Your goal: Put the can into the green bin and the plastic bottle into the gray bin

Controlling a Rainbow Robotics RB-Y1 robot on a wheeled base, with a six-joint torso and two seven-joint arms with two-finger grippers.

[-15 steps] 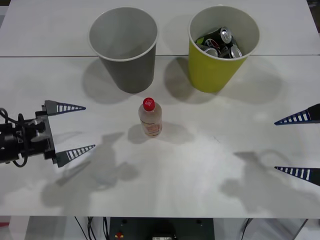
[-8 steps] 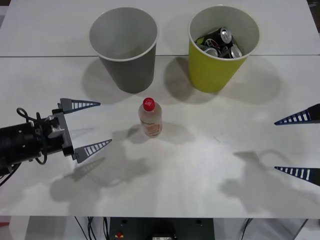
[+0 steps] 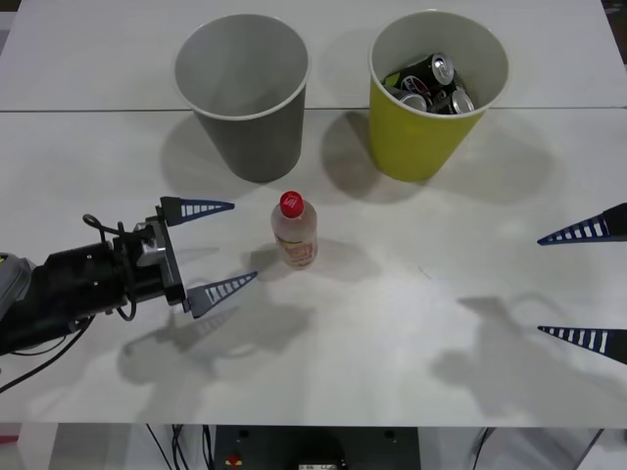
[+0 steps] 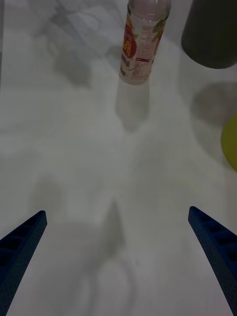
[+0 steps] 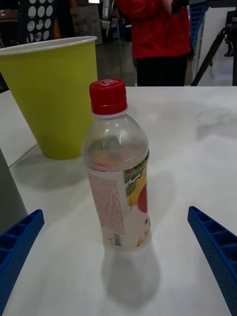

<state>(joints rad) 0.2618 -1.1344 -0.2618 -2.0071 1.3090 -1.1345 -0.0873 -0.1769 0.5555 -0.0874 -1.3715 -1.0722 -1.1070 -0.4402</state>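
Observation:
The plastic bottle [image 3: 295, 230] [image 5: 118, 170] [image 4: 143, 42] stands upright in the middle of the table, clear with a red cap and an orange-red label. My left gripper [image 3: 227, 246] [image 5: 118, 264] is open just to its left, fingertips short of the bottle and not touching it. Behind stand the gray bin [image 3: 243, 93] [image 4: 213, 32], with nothing inside, and the green bin [image 3: 436, 93] [image 5: 54, 96], which holds several cans [image 3: 431, 83]. My right gripper [image 3: 580, 284] [image 4: 117, 234] hangs open at the right edge of the table.
The white table [image 3: 411, 323] is bare between the bottle and the right gripper. A seam between two tabletops runs behind the bins. A person in red stands in the room beyond the table in the left wrist view.
My left gripper has moved right toward the bottle, still open. The right gripper, the bottle and both bins have stayed put.

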